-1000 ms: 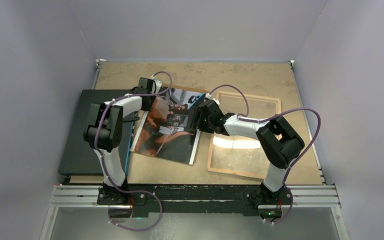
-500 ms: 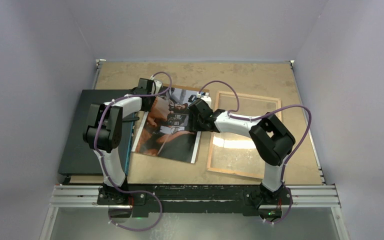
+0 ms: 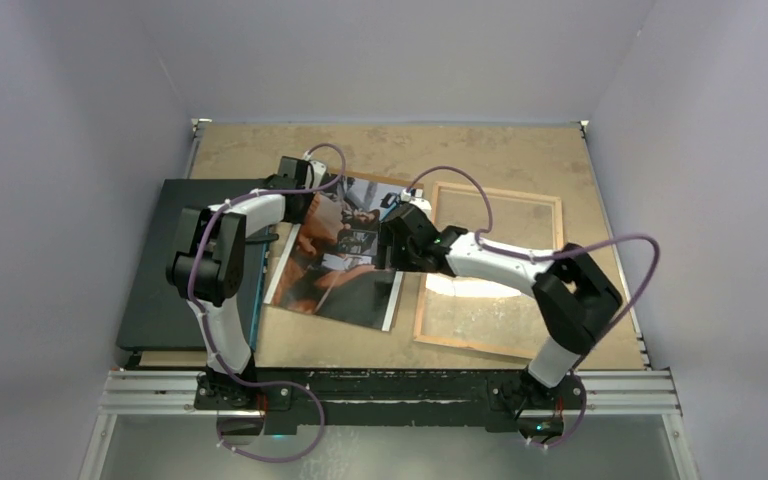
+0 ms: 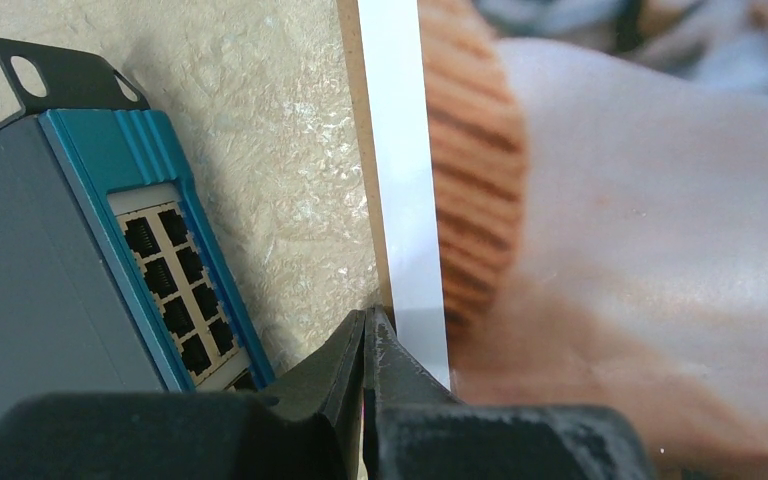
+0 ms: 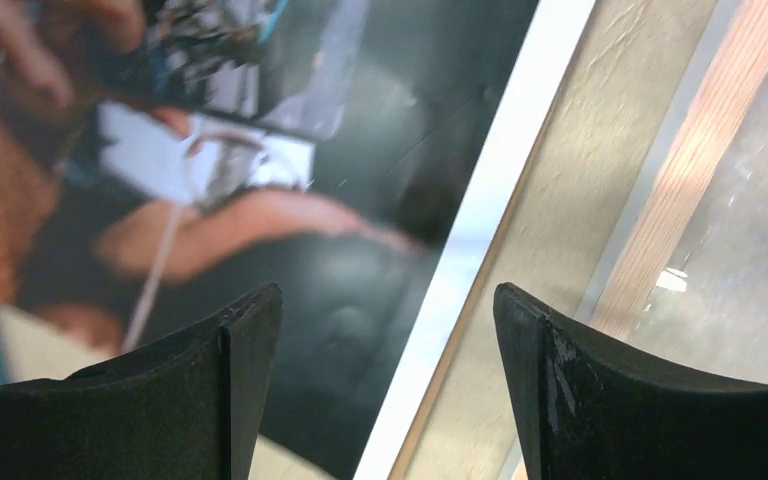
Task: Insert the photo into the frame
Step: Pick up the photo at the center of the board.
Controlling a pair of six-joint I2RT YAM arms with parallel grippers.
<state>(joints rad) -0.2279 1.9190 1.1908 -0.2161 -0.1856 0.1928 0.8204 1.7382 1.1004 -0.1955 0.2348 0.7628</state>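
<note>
Left gripper: your left gripper [image 4: 368, 330] is pinched all the way closed, tips right at the outer edge of the photo's white strip. I honestly can't tell if there's paper between the pads or if they're just nosed up against it.
Right gripper: your right gripper [image 5: 382, 295] is spread wide with nothing in it. It hovers over the opposite long side, so the white border runs up between the two jaws.
Photo: the photo [image 3: 330, 270] lies skewed on the table [image 3: 480, 150], centre-left in the top view. It's between the dark board [image 3: 160, 270] on the left and the frame [image 3: 500, 190] on the right, just beside the frame's left rail and not in it yet.
Frame: thin light-wood border, clear pane with a bright glare patch, and the opening looks bare.
Handling guess: the print is probably light, thin and floppy, and glossy enough to slip. I'd take it by the white border on both sides so the middle doesn't sag or crease.
Textures: shiny print in orange-brown and black. A thin brown line runs along outside the white strip and may be a backing sheet, but I can't say. The tabletop is pale and mottled.
Nearby: a blue network switch [image 4: 90, 260] with rows of ports sits lower left in the left wrist view, close to those closed fingers.
</note>
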